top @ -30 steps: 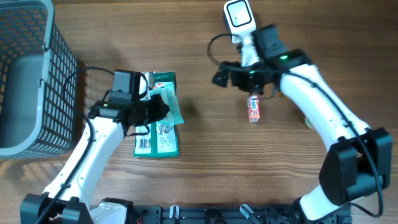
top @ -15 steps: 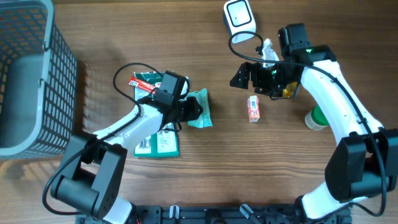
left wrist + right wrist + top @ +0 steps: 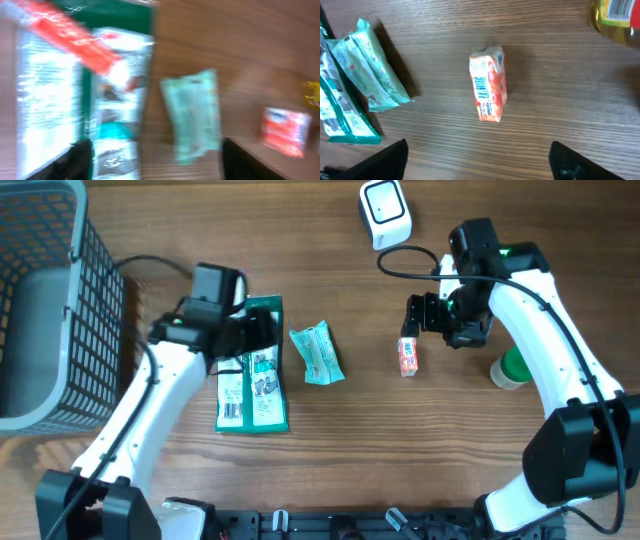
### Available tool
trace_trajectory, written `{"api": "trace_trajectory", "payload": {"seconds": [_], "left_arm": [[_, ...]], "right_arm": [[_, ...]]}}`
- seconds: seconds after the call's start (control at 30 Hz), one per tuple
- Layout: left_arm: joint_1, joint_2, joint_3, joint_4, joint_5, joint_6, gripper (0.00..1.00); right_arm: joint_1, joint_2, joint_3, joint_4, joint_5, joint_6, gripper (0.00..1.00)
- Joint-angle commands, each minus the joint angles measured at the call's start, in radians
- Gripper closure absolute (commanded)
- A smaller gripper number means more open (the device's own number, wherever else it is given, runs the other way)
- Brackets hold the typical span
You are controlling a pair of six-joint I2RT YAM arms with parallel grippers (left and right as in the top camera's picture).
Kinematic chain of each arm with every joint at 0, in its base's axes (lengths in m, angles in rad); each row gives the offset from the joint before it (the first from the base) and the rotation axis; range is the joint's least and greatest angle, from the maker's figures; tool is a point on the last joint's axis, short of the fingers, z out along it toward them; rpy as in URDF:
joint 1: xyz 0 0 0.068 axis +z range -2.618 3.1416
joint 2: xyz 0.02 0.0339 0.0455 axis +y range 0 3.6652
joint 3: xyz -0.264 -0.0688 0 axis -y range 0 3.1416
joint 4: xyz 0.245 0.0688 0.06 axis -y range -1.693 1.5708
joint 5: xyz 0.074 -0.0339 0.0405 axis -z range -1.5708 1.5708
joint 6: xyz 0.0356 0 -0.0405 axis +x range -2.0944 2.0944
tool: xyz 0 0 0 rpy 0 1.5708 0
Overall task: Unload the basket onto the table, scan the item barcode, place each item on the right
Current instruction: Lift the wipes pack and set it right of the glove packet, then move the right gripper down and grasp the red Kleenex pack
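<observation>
Near the spread right pincer [image 3: 477, 157], orange box [image 3: 488, 83] with bare table [image 3: 560, 75] all round; left pincer [image 3: 156, 152] also spread.

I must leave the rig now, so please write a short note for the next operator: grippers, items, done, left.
Left gripper: open, empty, over the green packs.
Right gripper: open, empty, close to the orange box, not touching.
Teal pouch lies flat between them; the scanner stands apart, nothing held to it.
Done: no scan visible.
Left: lift an item, show its barcode to the scanner.
</observation>
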Motion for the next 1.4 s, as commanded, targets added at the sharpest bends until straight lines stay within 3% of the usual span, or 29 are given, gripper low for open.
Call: {"api": "trace_trajectory", "payload": {"seconds": [0.0,0.03,0.07,0.13,0.2,0.3,0.33,0.37,0.4,0.57,0.8,0.93,1.07,1.23,1.37], "left_arm": [[0.081,0.0,0.004,-0.069,-0.15,0.013,0.17],[0.093,0.0,0.004,-0.077,-0.15,0.013,0.03],[0.102,0.0,0.004,-0.078,-0.149,0.013,0.0],[0.109,0.0,0.004,-0.077,-0.149,0.013,0.0],[0.109,0.0,0.004,-0.077,-0.149,0.013,0.0],[0.109,0.0,0.004,-0.078,-0.149,0.013,0.0],[0.109,0.0,0.004,-0.078,-0.149,0.013,0.0],[0.109,0.0,0.004,-0.077,-0.149,0.013,0.0],[0.109,0.0,0.004,-0.078,-0.149,0.013,0.0],[0.109,0.0,0.004,-0.077,-0.149,0.013,0.0],[0.109,0.0,0.004,-0.077,-0.149,0.013,0.0],[0.109,0.0,0.004,-0.077,-0.149,0.013,0.0],[0.109,0.0,0.004,-0.077,-0.149,0.013,0.0],[0.109,0.0,0.004,-0.077,-0.149,0.013,0.0],[0.109,0.0,0.004,-0.077,-0.149,0.013,0.0]], "right_arm": [[0.043,-0.013,-0.009,-0.003,0.089,0.055,0.17],[0.056,-0.013,-0.016,-0.003,0.112,0.076,0.18],[0.07,-0.013,-0.027,0.003,0.135,0.094,0.18],[0.103,-0.013,-0.073,0.059,0.143,0.093,0.14],[0.122,-0.013,-0.106,0.111,0.148,0.091,0.0],[0.121,-0.013,-0.11,0.147,0.147,0.09,0.0],[0.121,-0.013,-0.11,0.17,0.147,0.07,0.03],[0.121,-0.013,-0.111,0.175,0.156,0.067,0.27],[0.122,-0.013,-0.123,0.173,0.158,0.067,0.35],[0.122,-0.013,-0.225,0.255,0.169,0.041,0.35],[0.122,-0.013,-0.33,0.394,0.169,0.043,0.43],[0.126,-0.013,-0.377,0.463,0.169,0.043,0.53],[0.126,-0.013,-0.381,0.474,0.159,0.043,0.71],[0.146,-0.013,-0.381,0.509,0.022,0.101,0.76],[0.241,-0.013,-0.38,0.537,0.195,0.177,0.77]]}}
